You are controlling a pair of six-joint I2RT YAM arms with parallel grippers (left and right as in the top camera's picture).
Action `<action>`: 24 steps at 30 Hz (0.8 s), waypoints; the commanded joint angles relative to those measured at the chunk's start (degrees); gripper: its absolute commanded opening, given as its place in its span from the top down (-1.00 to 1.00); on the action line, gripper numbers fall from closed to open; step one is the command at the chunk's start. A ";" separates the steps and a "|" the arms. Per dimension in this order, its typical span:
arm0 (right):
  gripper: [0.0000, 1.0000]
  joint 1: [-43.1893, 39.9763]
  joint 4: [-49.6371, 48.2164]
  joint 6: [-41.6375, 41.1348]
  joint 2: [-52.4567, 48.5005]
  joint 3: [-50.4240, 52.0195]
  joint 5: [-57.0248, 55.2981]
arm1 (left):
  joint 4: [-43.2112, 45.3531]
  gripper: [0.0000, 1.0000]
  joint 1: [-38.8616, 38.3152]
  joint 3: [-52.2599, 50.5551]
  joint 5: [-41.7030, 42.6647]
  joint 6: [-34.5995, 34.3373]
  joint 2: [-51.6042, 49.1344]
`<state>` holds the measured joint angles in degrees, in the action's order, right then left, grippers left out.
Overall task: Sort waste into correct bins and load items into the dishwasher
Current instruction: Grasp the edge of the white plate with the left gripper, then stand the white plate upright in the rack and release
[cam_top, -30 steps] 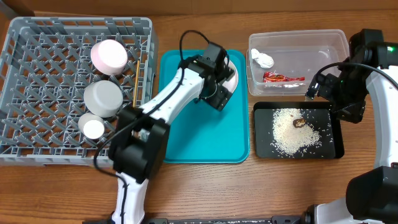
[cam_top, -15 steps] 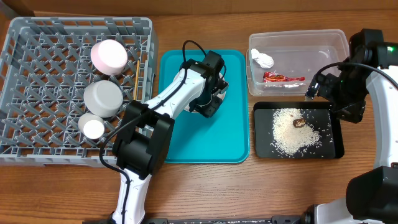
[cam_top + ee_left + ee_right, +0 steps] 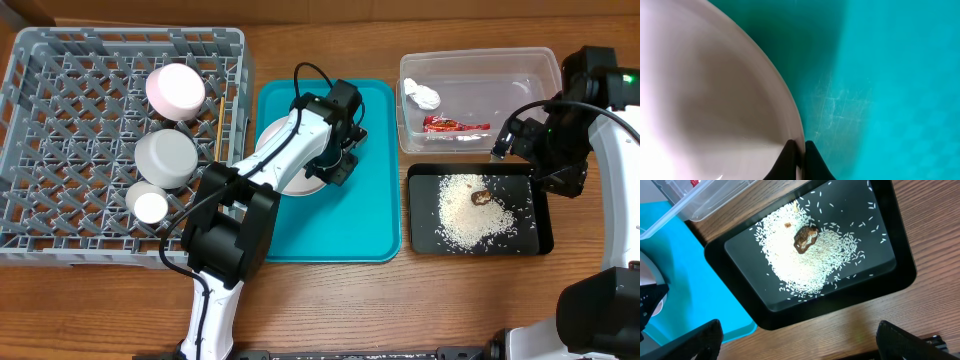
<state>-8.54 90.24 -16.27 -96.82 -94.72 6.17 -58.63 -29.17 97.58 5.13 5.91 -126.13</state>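
The large white plate lies on the teal tray, and my left gripper is shut on its right rim. In the left wrist view the two black fingertips pinch the edge of the plate from both sides. My right gripper hangs wide open and holds nothing above the black tray, which holds rice and a brown scrap. The clear tub holds a tissue and a red wrapper.
The grey dish rack at the left holds a white bowl, a pink bowl, a small cup and chopsticks. The right wrist view shows the black tray's rim, the rice and bare wood in front.
The left jaws have shut on the plate's rim, and the plate now shows farther left on the teal tray. The right arm has stayed still.
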 commanded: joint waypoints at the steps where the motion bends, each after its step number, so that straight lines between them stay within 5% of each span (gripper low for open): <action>1: -1.00 -0.17 -0.04 0.20 1.66 -1.25 0.33 | -1.99 0.92 -0.11 3.23 0.85 -1.95 -1.07; 18: -1.00 -0.17 0.17 0.20 1.66 -1.25 0.31 | -12.13 0.92 3.78 25.90 1.18 -4.92 9.44; 24: -1.00 -0.17 0.17 0.20 1.66 -1.25 0.31 | -12.33 0.92 11.06 26.38 11.34 -4.61 14.05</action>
<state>-8.54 90.63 -16.25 -96.82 -94.72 6.17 -70.78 -21.63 122.50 9.98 1.80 -114.87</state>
